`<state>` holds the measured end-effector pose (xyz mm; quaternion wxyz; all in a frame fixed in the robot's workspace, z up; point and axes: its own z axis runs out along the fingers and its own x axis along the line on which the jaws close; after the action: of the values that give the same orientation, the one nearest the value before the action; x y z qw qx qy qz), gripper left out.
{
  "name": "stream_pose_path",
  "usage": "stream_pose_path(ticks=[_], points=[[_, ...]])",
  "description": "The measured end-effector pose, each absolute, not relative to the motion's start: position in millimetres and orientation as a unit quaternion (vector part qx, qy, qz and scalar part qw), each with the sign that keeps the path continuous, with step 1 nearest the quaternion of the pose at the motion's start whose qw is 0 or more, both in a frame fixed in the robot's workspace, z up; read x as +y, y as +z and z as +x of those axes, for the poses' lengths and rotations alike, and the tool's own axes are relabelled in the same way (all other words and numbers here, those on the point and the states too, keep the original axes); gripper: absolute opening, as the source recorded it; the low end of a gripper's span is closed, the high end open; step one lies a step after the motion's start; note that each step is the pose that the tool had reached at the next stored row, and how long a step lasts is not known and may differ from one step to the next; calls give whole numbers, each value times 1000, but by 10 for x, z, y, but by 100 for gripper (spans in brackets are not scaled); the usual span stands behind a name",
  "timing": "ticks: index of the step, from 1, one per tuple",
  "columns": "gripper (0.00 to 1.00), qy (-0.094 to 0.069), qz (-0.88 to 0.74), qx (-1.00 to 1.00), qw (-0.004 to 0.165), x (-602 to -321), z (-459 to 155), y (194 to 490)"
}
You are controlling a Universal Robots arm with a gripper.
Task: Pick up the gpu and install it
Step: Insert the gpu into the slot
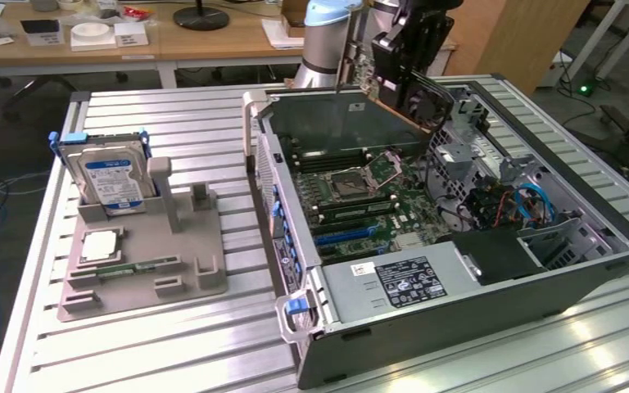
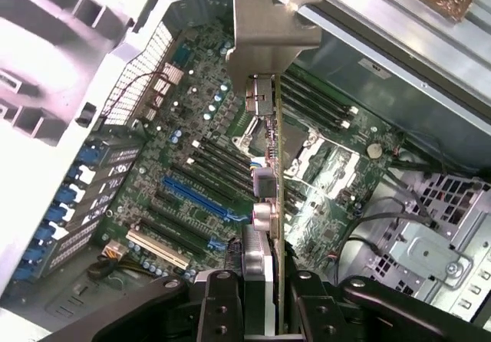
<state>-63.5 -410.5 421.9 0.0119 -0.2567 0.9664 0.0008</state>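
The gpu (image 1: pixel 418 94) hangs in the air over the back of the open computer case (image 1: pixel 457 327), held by my gripper (image 1: pixel 408 49), which is shut on it. In the wrist view the gpu (image 2: pixel 278 196) is seen edge-on, its silver end bracket (image 2: pixel 265 27) pointing away from the fingers (image 2: pixel 222 304) that clamp it on both sides. Below it lies the motherboard (image 2: pixel 192 150) with a long blue slot (image 2: pixel 196 196); the card is clear of the board and touches no slot.
On the exterior view's left a grey fixture tray (image 1: pixel 194 282) holds a hard drive (image 1: pixel 112 180), a processor (image 1: pixel 98 246) and a memory stick (image 1: pixel 140 266). Inside the case sit the power supply (image 1: pixel 402 282) and drive-bay cables (image 1: pixel 517 205). The case walls ring the motherboard (image 1: pixel 364 205).
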Motion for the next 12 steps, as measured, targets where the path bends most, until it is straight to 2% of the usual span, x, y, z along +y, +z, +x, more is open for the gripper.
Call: stream_pose_path(ticks=[12], points=[[28, 2, -343, 939, 12, -4105, -636, 4217]])
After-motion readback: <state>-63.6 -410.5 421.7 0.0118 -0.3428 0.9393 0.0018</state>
